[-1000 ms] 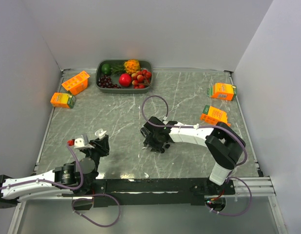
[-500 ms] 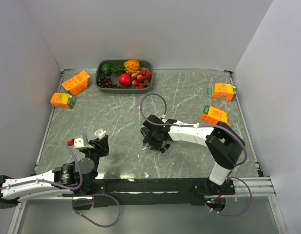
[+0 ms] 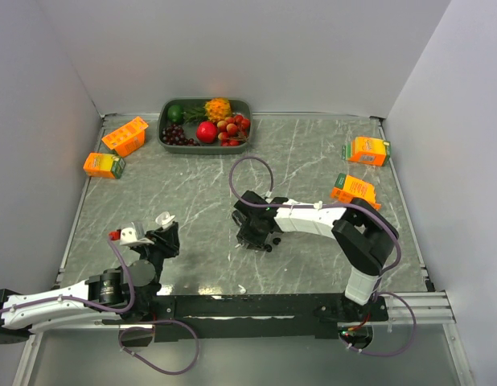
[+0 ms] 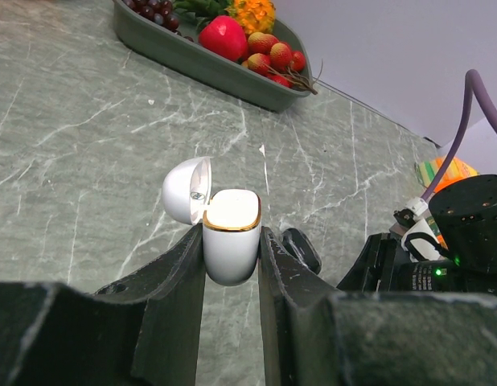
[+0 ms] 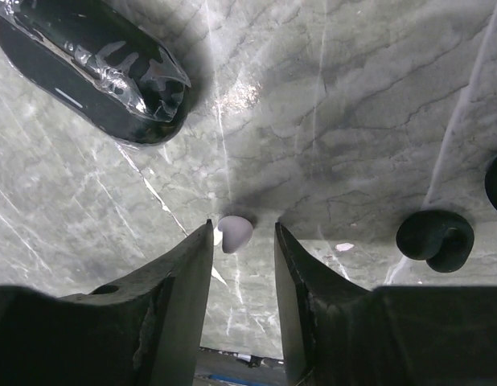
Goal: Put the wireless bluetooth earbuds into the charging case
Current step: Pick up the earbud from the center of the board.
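Down on the worktop [image 5: 353, 96], the right claw [image 5: 242, 230] is hanging open astride the white earbud [image 5: 235, 233], which could squirt sideways if pinched off-centre, while the left claw [image 4: 231, 230] is gripping the open-lidded charging case [image 4: 232, 245].

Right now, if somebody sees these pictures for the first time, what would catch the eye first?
First comes the white charging case, lid open, clamped in the jaws of the left gripper at the front left of the table. Then the white earbud lying on the table between the open jaws of the right gripper, a black earbud close by. The tray of bright fruit sits at the far edge.
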Available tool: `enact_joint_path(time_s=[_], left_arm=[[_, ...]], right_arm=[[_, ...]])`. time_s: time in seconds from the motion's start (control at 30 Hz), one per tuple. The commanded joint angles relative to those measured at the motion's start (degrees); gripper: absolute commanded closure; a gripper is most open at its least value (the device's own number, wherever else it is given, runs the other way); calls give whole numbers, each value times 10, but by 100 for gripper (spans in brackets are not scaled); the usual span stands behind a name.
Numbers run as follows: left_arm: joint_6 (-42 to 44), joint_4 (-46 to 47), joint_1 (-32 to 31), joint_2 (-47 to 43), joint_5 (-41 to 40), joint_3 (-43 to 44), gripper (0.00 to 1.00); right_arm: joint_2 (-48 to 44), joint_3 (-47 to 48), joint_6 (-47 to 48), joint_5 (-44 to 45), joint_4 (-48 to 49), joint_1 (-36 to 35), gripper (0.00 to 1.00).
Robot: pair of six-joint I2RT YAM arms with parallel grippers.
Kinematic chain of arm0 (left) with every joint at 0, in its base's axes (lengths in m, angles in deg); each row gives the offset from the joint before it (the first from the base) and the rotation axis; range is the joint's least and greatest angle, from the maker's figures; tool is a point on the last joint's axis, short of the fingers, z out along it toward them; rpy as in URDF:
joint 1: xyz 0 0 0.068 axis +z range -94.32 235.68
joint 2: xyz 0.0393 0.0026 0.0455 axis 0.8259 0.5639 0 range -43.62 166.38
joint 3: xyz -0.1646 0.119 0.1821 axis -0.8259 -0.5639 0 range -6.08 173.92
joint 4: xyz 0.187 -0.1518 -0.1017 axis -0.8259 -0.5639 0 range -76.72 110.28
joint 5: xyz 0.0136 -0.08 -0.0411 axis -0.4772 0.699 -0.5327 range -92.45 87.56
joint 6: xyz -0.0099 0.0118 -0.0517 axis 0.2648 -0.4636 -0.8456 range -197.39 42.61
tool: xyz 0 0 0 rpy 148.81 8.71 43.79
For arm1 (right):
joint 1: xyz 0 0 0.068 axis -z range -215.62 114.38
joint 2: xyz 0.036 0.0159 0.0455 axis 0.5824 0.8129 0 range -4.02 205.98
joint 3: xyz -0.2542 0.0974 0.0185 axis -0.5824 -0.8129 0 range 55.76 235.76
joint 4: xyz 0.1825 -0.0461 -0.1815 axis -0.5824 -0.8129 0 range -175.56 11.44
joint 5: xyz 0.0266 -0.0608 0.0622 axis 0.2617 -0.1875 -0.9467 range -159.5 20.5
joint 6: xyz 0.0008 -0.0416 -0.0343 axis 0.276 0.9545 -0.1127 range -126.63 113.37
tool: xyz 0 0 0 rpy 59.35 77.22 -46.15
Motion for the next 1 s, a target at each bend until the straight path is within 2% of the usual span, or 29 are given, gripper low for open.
enact_joint_path(time_s=[0.0, 0.4, 0.67, 0.77, 0.97], left_arm=[[-12, -5, -2, -5, -9, 24, 99], [-16, -10, -1, -5, -9, 23, 99], [-16, -5, -2, -4, -9, 23, 99], [-14, -4, -1, -2, -9, 23, 99], [-1, 7, -1, -3, -9, 23, 99]], right_arm=[[7, 13, -6, 0, -4, 2, 58], [5, 5, -3, 1, -6, 0, 69], [-14, 14, 21, 28, -31, -8, 89], [-30, 30, 50, 57, -54, -15, 100], [-83, 51, 176, 122, -61, -27, 100]])
